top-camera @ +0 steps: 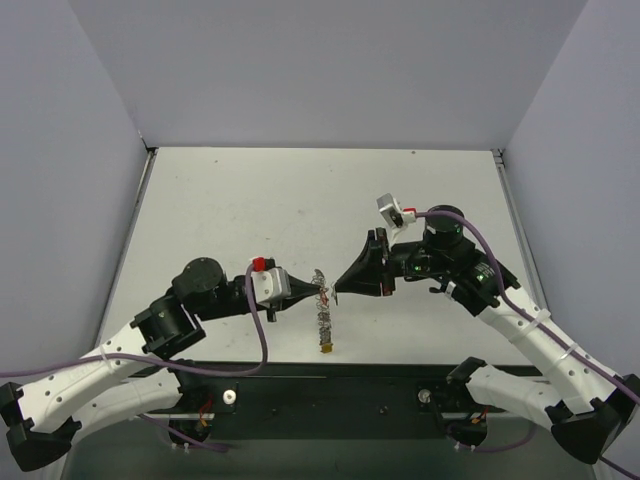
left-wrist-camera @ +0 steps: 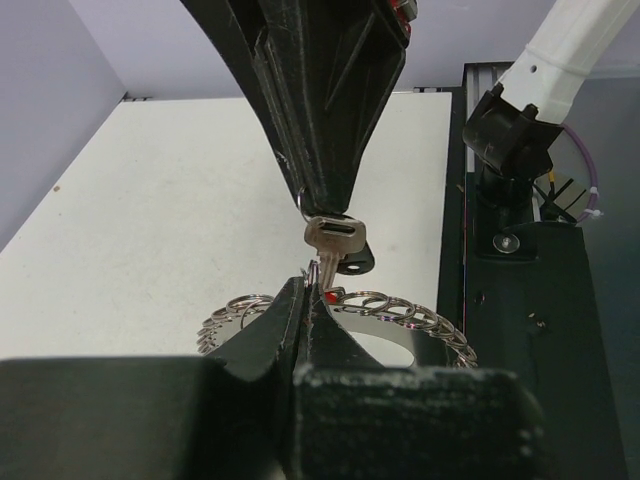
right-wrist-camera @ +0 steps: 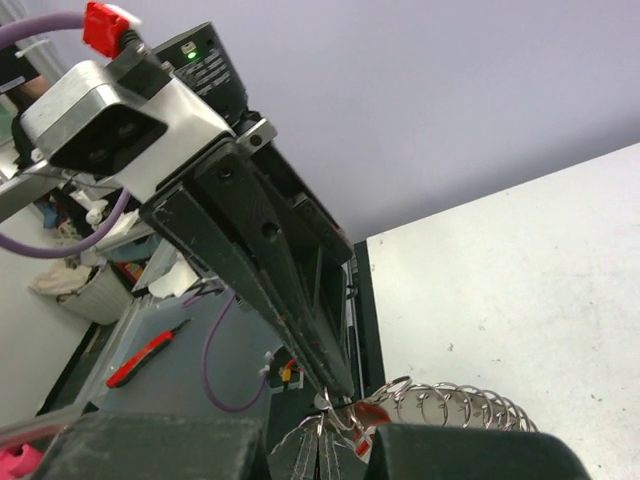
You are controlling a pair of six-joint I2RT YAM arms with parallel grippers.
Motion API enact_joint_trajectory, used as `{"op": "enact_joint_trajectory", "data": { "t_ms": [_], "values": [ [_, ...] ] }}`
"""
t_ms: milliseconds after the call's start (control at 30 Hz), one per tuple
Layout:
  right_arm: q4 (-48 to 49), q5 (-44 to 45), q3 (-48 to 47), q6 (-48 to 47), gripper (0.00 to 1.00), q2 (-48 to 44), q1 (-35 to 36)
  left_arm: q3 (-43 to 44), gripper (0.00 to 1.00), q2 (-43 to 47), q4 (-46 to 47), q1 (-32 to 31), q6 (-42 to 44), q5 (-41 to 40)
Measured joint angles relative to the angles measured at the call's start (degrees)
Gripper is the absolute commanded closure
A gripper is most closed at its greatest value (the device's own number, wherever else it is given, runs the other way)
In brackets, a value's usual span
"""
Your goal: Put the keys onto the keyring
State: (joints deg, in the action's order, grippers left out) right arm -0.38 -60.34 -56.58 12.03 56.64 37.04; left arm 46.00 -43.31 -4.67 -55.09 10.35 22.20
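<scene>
Firstly, white worktop (top-camera: 250,200), with both arms mounted at its near edge. Left pincer (top-camera: 320,292): jaws closed tight on the wire of the keyring (top-camera: 324,322). Right pincer (top-camera: 338,292): jaws closed, almost tip to tip with the left, with one silver key (left-wrist-camera: 335,240) and a black tab with a hole held at its tips. Keyring: hangs from the left tips over the worktop's near middle, fringed with small silver rings and a red tag. Key: blade pointing down, just beside the left tips and the keyring
</scene>
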Motion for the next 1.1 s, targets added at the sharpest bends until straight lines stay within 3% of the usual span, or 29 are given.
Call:
{"op": "enact_joint_trajectory", "data": {
  "t_ms": [700, 1100],
  "values": [
    [-2.47, 5.55, -1.64, 2.73, 1.00, 1.40, 1.90, 0.00, 1.00, -2.27, 1.77, -2.82, -0.96, -9.46],
    [-5.09, 9.25, -2.32, 2.67, 1.00, 2.29, 2.80, 0.07, 1.00, -2.47, 2.56, -3.48, -1.05, -9.51]
  ]
}}
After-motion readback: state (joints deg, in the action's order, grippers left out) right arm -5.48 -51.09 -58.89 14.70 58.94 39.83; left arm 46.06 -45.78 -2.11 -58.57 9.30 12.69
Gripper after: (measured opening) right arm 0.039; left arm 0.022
